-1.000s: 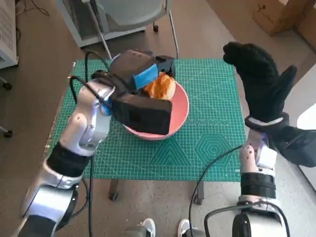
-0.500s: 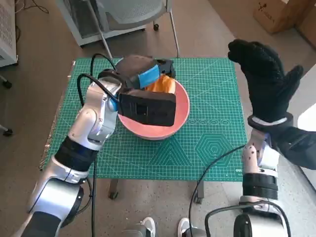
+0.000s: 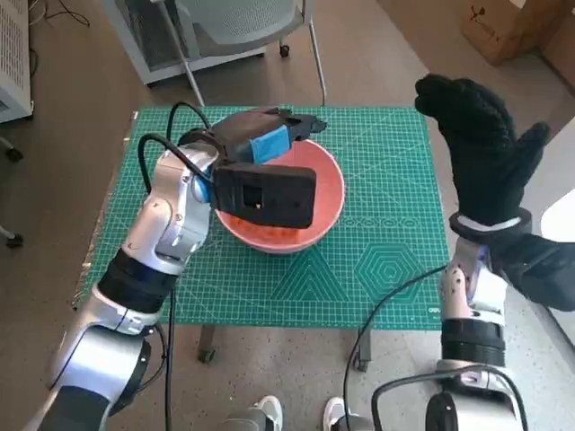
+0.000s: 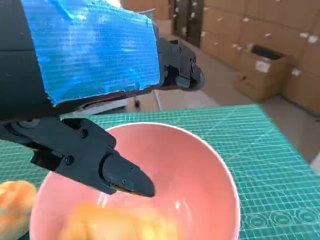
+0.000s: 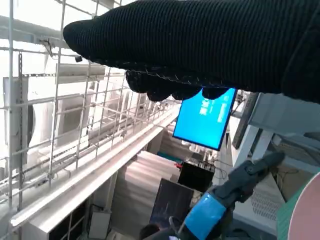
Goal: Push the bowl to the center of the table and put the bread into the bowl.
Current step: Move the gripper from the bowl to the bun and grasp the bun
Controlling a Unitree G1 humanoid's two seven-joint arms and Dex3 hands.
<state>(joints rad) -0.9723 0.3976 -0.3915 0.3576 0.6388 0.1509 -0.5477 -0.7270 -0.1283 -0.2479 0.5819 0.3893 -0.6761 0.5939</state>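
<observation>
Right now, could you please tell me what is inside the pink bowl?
In the left wrist view, the bread lies inside the pink bowl. In the head view, the left robot hand and wrist camera cover it.

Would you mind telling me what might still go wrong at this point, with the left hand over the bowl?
The left hand hovers open just above the pink bowl, close to its far rim; as it withdraws, a finger might catch the rim and tip or drag the bowl. The bread lies in the bowl under the hand, so a snag could spill it onto the green mat. The right hand is raised clear of the table and looks harmless.
</observation>
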